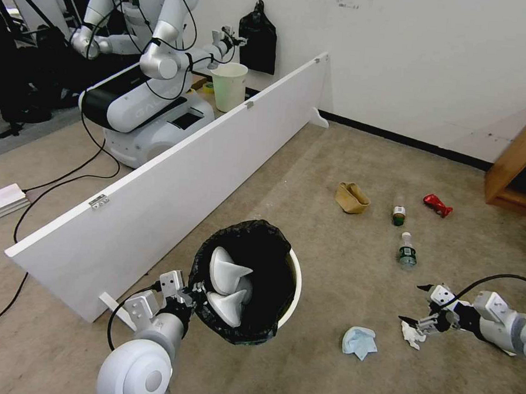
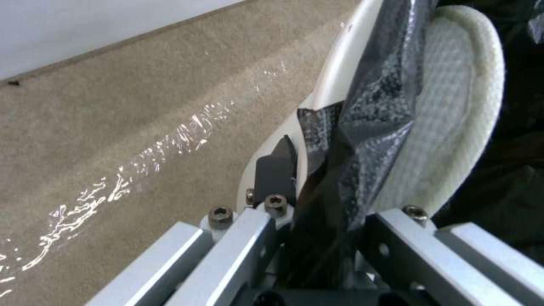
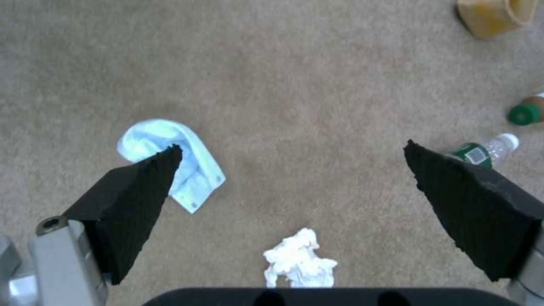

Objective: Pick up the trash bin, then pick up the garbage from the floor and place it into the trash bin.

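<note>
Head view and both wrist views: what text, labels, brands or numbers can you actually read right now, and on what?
"GALBOT", faintly, on the base of the other robot behind the white board; only partly legible.
Green label on the clear bottle: too small to read.
Label on the brown bottle: too small to read.
Red wrapper: print is unreadable.
Faint marks on the wall: illegible.
Nothing readable on the trash bin, tissue or mask.
</note>
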